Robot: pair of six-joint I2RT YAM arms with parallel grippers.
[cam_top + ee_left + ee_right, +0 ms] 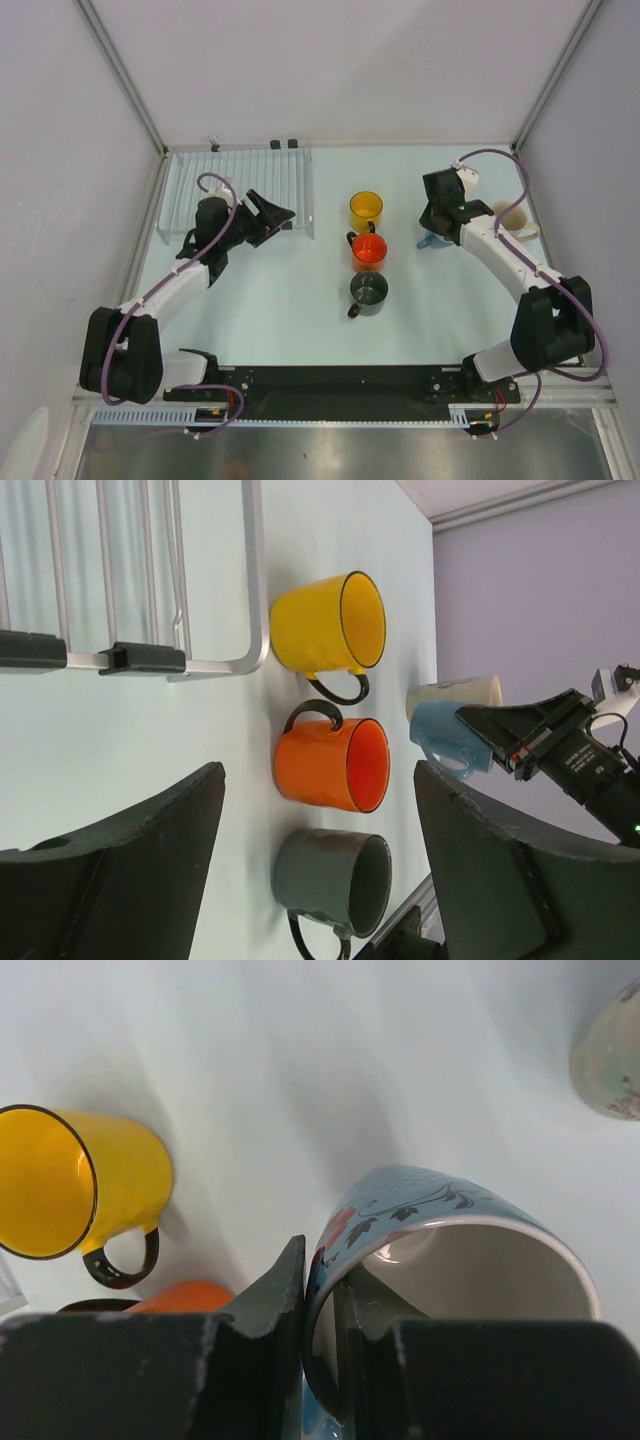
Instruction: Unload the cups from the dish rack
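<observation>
Light-blue patterned ceramic mug [450, 1220]: clamped at rim by right gripper [318, 1270], near cream mug [513, 220]. Likely last placement; next, set upright, release. Left gripper [275, 208] wide open, empty, by clear barred dish rack [250, 175].

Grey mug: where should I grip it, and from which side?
Pinch the rim wall of the grey mug from straight above, one finger inside and one outside. It stands upright with its mouth up, so the rim is free. Take the part of the rim toward the right arm: the handle sticks out near-left, and the orange mug stands close behind it.
</observation>
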